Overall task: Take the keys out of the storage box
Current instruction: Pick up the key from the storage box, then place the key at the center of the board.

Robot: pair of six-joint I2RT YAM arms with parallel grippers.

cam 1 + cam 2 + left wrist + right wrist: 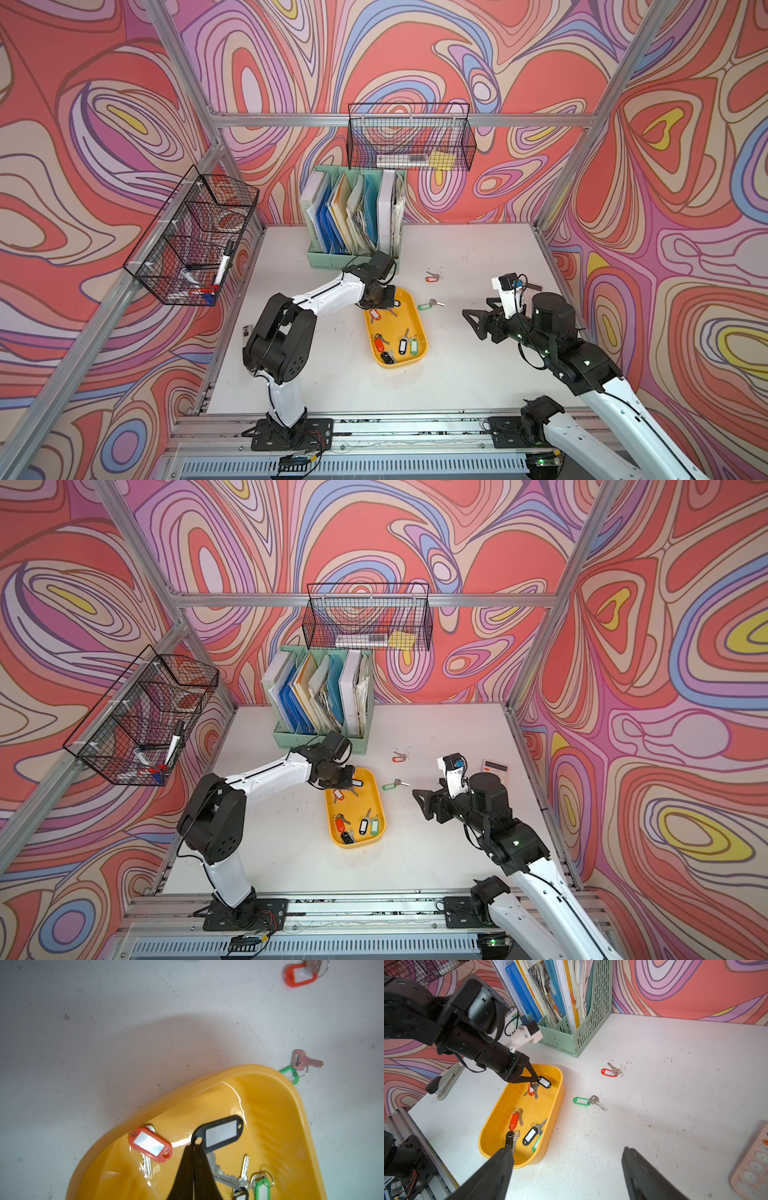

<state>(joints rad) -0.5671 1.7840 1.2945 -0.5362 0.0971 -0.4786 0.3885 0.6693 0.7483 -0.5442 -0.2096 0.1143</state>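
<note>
Left end effector (194, 1146) pinches the black-tagged key (220, 1133) at its ring end; likely light, slippery, dangling beneath. Right end effector (567, 1148) wide, empty.

The calculator (755, 1169) has round buttons bearing faint digits (a 4 and a 1 can just be made out); nothing else reads clearly.
</note>
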